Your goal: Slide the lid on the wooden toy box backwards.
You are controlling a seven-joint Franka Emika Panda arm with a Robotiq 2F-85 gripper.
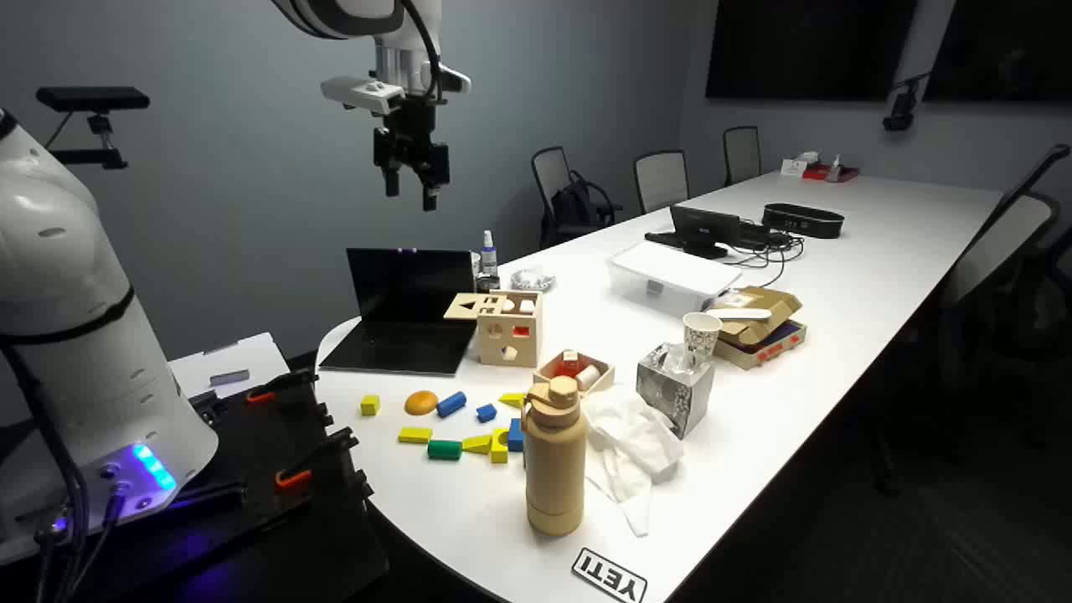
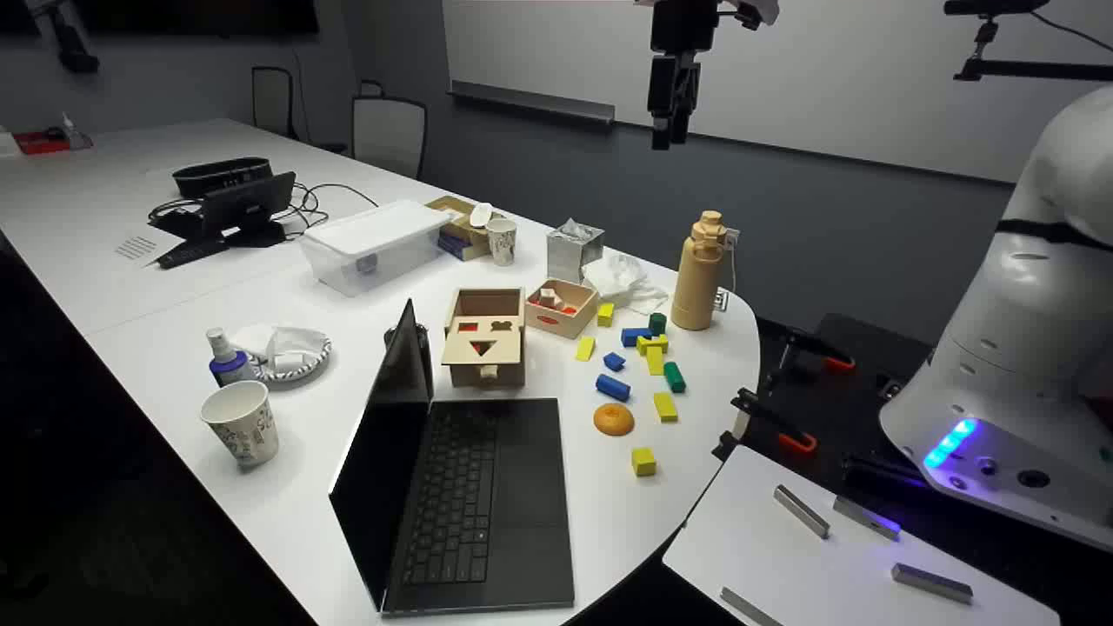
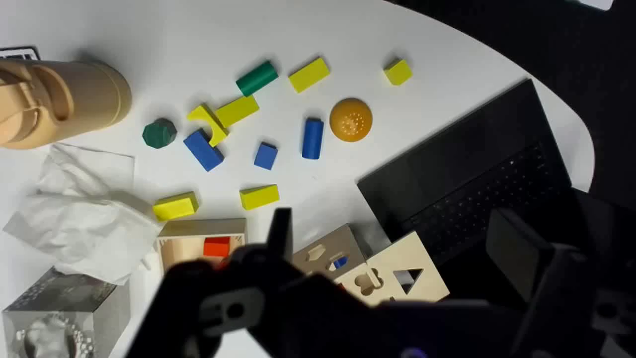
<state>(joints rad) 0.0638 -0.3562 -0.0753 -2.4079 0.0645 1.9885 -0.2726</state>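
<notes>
The gripper looks matt. Well below its jaws, the box and lid are smooth, matt wood, and so is the tray; the blocks are smooth, as if painted. Beneath the jaws too, the laptop deck is matt. Left of the jaws in the wrist view, the bottle is smooth and matt, the sheet soft and crumpled, paper or cloth. Farther from the jaws, the bin is clear, smooth plastic

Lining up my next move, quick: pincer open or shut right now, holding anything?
Pincer: open, holding nothing, hanging clear of the lid.
</notes>
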